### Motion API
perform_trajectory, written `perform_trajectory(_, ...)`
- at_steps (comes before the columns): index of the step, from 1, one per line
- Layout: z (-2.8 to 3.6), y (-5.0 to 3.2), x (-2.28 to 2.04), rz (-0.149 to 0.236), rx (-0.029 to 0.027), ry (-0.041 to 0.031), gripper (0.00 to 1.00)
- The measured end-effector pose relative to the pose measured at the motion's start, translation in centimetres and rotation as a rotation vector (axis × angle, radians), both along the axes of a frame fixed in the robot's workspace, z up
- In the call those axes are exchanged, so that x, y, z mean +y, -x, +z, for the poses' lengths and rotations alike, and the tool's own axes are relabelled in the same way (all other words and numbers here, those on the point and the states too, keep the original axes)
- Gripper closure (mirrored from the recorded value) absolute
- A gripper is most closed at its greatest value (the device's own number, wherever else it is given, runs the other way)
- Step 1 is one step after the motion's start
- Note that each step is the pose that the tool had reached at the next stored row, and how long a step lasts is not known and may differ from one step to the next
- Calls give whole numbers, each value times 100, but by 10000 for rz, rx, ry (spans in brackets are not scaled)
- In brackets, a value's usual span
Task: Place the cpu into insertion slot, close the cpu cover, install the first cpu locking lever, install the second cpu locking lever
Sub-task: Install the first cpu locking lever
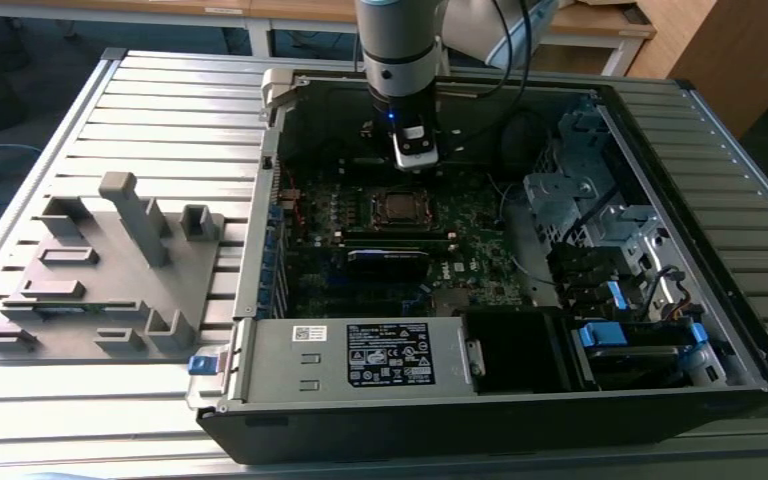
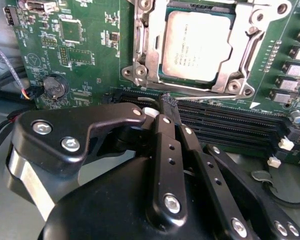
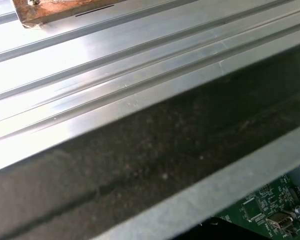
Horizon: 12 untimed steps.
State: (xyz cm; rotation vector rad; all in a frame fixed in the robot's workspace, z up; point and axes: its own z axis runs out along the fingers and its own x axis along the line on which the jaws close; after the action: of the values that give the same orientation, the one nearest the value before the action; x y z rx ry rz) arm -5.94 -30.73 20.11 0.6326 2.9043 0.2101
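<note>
Gripper (image 2: 168,102) fingers (image 2: 162,135), pinched shut on nothing, point at the lever (image 2: 200,94) lying crosswise just ahead, along the cover's (image 2: 145,50) near edge over the cpu (image 2: 192,45).

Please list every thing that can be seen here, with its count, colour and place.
table: one, silvery slats.
case: one, black, open, on the table.
fixture plate: one, grey, on the table at the exterior view's left.
circuit board: one, green, inside the case.
cpu: one, silver-grey, seated in the insertion slot.
cpu cover: one, silvery, down around the cpu.
arm: one, grey, above the board.
tool: one, black, shut, beside the cpu cover.
</note>
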Motion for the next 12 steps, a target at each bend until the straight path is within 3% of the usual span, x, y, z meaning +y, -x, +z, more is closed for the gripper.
perform_trajectory(12, -9, 9, 33, -18, -20, -2, 89)
